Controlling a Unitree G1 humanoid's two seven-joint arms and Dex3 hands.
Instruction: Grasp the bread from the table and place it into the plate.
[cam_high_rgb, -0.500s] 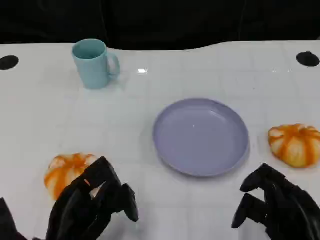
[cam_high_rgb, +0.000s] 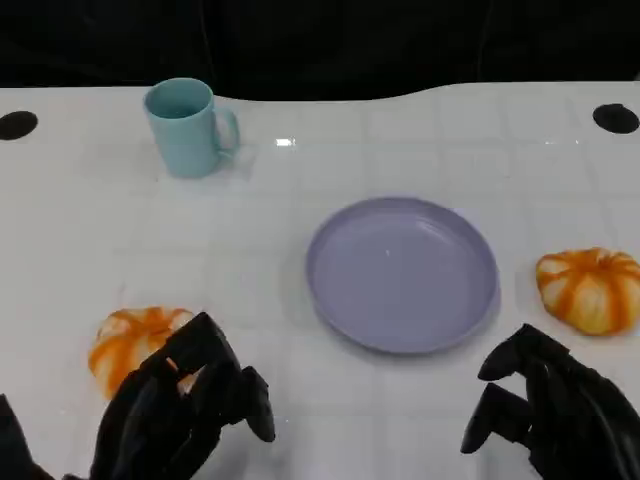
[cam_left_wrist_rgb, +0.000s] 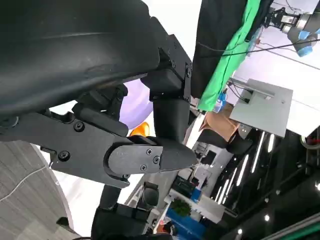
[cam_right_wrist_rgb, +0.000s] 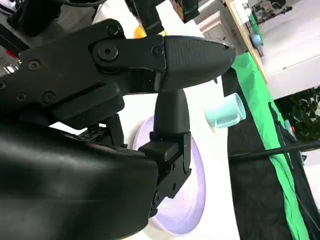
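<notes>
Two orange-and-white pumpkin-shaped breads lie on the white table. One bread (cam_high_rgb: 128, 343) is at the front left and the other bread (cam_high_rgb: 591, 288) at the right, beside the lavender plate (cam_high_rgb: 400, 272), which holds nothing. My left hand (cam_high_rgb: 185, 412) hovers just in front of the left bread, its fingers nearly closed and overlapping the bread's near edge, holding nothing. At the front right my right hand (cam_high_rgb: 553, 415) has its fingers apart, short of the right bread. The left wrist view shows the left hand (cam_left_wrist_rgb: 130, 145) with a slice of the plate (cam_left_wrist_rgb: 136, 106) and bread (cam_left_wrist_rgb: 140, 130) behind it.
A teal mug (cam_high_rgb: 186, 127) stands at the back left, also seen as the mug (cam_right_wrist_rgb: 226, 111) beyond the plate (cam_right_wrist_rgb: 192, 200) in the right wrist view. Black round marks (cam_high_rgb: 615, 118) sit at the table's far corners. White tabletop lies between the plate and both hands.
Almost nothing differs. Both hands have shifted by a few pixels at the front edge; the breads, plate and mug stay where they were.
</notes>
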